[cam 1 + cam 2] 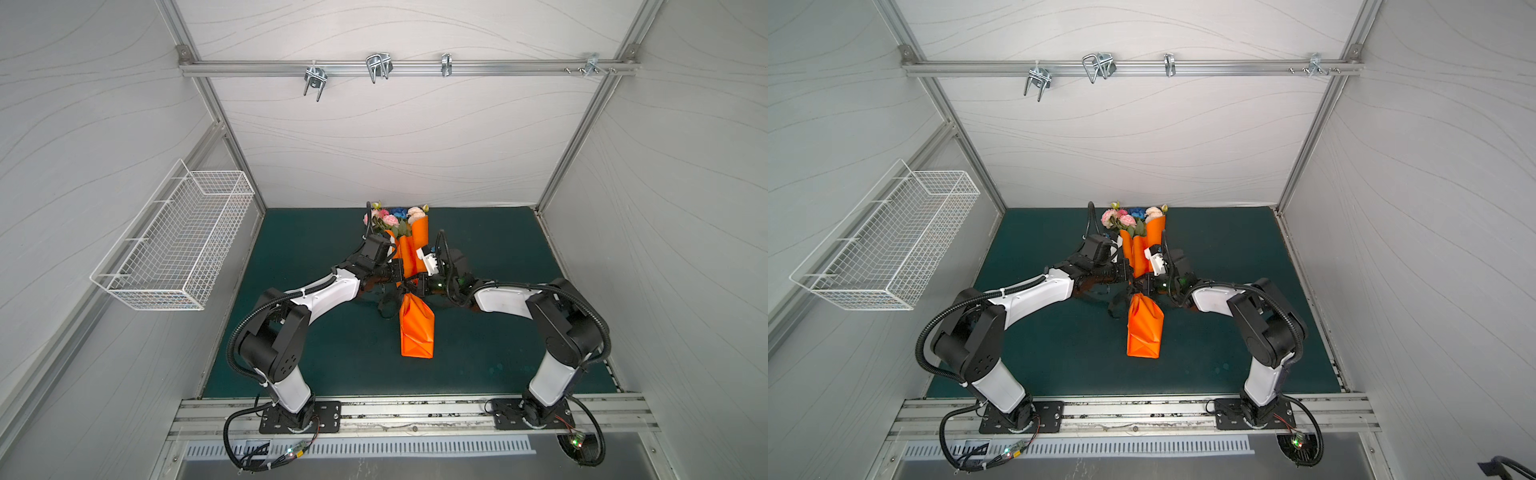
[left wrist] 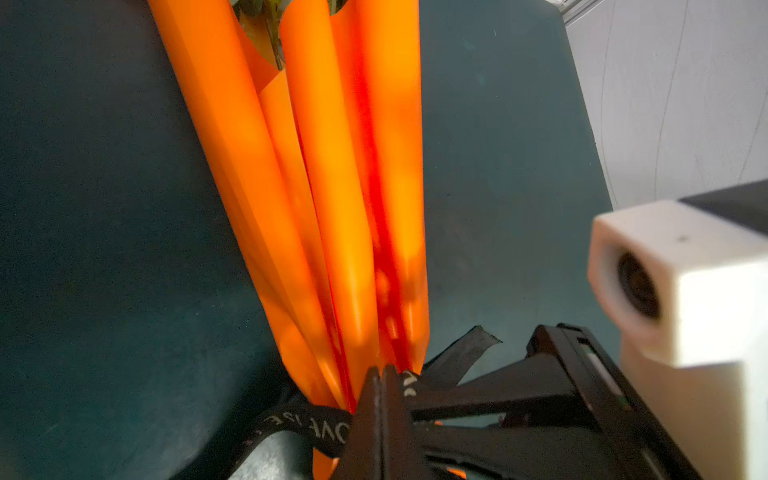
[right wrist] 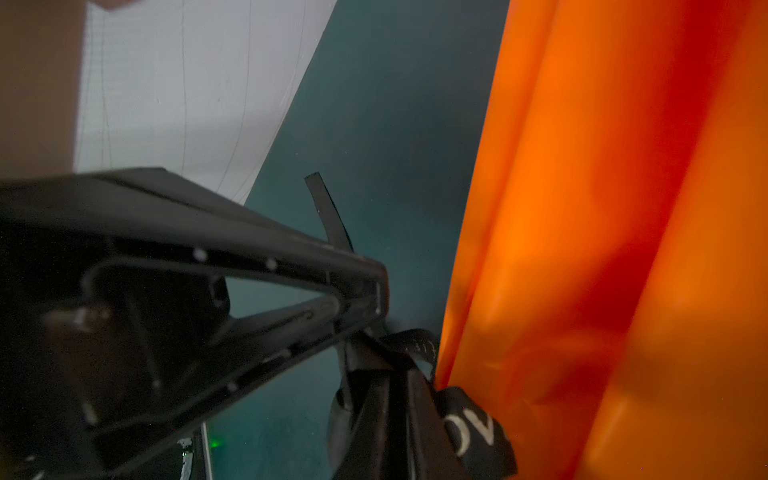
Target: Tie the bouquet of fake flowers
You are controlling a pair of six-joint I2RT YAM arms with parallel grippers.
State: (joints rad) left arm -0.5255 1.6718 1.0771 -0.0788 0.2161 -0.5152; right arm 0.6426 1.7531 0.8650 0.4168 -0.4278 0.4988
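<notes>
Your left pincer (image 2: 380, 395) has its slim black fingers pressed flat together on the black ribbon with white lettering (image 2: 309, 428), at the pinched waist of the glossy orange paper sheet (image 1: 417, 328). Your right pincer (image 3: 379, 297) meets it tip to tip, also closed on that ribbon, whose cut tail pokes out just behind. The bouquet of fake flowers (image 1: 392, 218), soft pink, peach and blue blossoms, lies wrapped in the paper's smooth tubular folds on the dark green mat (image 1: 316, 332), heads toward the back wall (image 1: 395, 145).
</notes>
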